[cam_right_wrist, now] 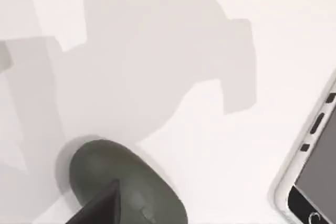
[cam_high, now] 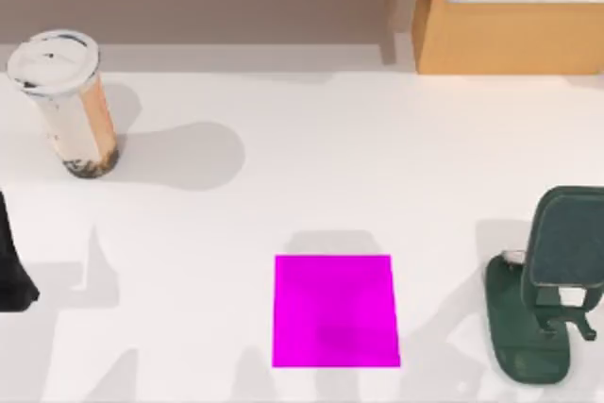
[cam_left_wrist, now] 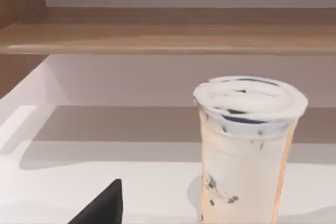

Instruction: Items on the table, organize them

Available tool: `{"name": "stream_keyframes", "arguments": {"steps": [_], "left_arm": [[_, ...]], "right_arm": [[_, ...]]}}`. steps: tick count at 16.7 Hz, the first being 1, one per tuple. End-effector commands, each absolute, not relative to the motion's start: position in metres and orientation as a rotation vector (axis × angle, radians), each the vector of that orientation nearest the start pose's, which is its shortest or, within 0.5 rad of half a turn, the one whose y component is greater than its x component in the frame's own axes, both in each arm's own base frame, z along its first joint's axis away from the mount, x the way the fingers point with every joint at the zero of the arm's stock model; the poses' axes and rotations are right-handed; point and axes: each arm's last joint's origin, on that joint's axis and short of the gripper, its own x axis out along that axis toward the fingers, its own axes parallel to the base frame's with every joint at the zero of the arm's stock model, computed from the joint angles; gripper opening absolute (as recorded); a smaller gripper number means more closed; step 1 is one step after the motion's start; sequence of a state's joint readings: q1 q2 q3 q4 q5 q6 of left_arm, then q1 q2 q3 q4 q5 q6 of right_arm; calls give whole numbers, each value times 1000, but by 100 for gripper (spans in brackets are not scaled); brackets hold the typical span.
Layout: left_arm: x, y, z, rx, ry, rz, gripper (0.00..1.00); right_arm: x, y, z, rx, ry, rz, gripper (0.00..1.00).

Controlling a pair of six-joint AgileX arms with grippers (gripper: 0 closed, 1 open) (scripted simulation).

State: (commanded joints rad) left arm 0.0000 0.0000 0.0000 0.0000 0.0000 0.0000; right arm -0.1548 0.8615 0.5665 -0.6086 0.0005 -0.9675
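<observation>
Right gripper: you see a dark tip of the right gripper low over the phone stand; you cannot tell whether its jaws are spread or closed.
Phone stand: dark green, its oval base flat on the table near the right edge, at the front.
Smartphone: silver-edged with a grey screen, the smartphone shows to the right of the stand's base in the right wrist view, with a clear gap between them.
Left gripper: you get one dark tip of the left gripper, near the cup but apart from it; jaw state cannot be told.
Cup: tall, beige-brown, white lid on, upright at the far left of the table.
Magenta square: the flat magenta square lies front centre, well apart from the cup and nearer the phone stand.
Background: a wooden cabinet stands beyond the far right edge.
</observation>
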Motion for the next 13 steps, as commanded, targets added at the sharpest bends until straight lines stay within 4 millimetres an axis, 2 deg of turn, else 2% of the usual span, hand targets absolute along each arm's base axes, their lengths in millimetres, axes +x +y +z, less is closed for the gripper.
{"name": "stream_keyframes", "arguments": {"steps": [6,10,13], "left_arm": [[106,-1,160,0,0,0,100],[106,-1,160,0,0,0,100],[106,-1,160,0,0,0,100]], "right_arm": [[212,-48,208,-1048,1186,746,100],[234,-60,201,-1096,1259,996,100],[241,-65,198,-1101,1275,1081,100]]}}
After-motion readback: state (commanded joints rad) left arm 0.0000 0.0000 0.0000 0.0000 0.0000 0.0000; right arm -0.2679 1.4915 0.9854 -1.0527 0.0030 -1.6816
